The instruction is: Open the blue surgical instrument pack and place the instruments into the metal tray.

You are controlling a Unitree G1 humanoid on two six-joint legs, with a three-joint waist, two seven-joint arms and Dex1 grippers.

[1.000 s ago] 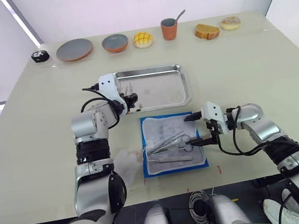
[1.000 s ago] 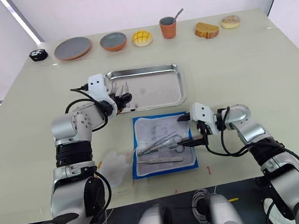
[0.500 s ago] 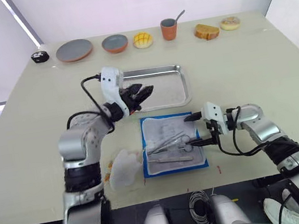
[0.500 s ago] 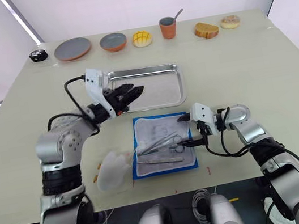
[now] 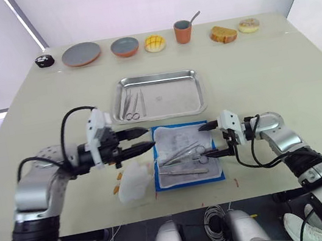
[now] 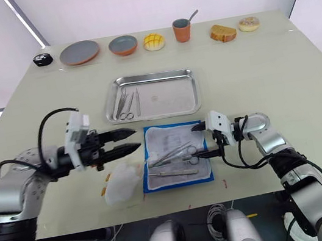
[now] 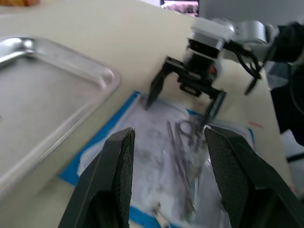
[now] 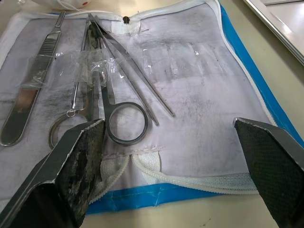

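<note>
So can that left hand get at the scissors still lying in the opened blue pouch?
Probably yes. The left hand is open and hovers beside the pouch, pointing at the scissors, with nothing between. The right hand sits open at the right edge.

Both arms are silver-grey with black joint bands and looping black cables; each white wrist block carries a gripper of two black fingers point(image 8: 80, 161).
</note>
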